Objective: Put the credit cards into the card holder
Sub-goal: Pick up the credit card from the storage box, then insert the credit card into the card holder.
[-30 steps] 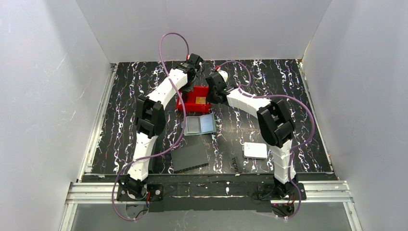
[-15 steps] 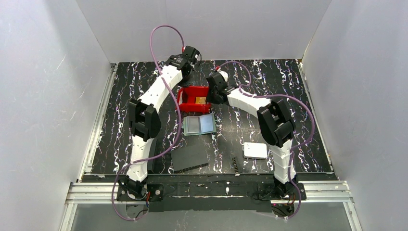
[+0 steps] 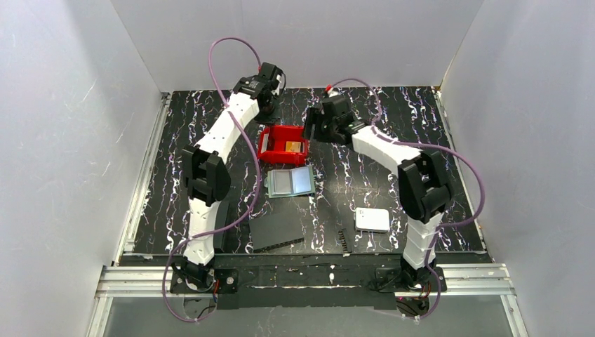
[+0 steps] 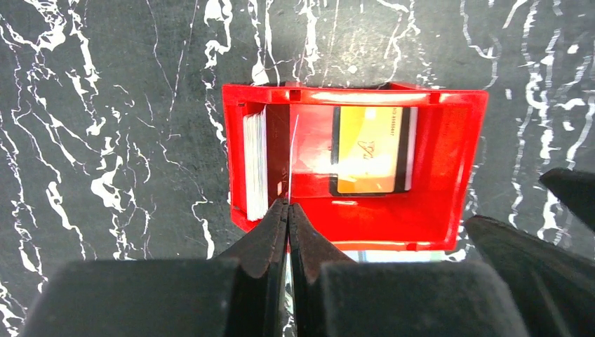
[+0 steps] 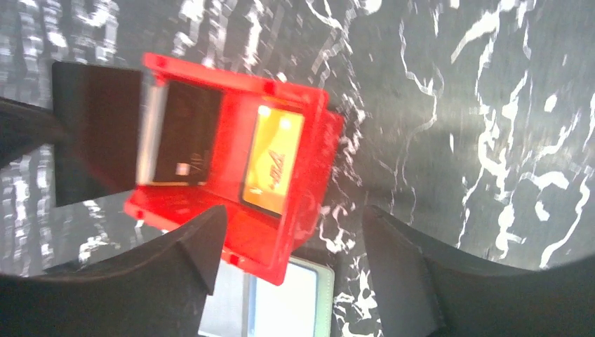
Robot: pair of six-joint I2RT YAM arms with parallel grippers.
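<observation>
Glossy orange card point(image 4: 368, 151) flat in red bin point(image 4: 459, 140) under wide-spread right hand point(image 5: 293, 214) (left hand point(image 4: 288, 203) pinched, maybe on thin black card point(image 4: 292, 158)).

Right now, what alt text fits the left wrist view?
The left gripper, shut, pinches a thin card seen edge-on over a red bin on a black marbled table. Inside the bin, an orange card lies flat at right and white cards stand on edge at left.

A red bin point(image 3: 279, 159), white rounded box point(image 3: 372, 220), flat black rectangle point(image 3: 277, 230) and perhaps a toothed strip point(image 3: 344, 240) lie apart.
</observation>
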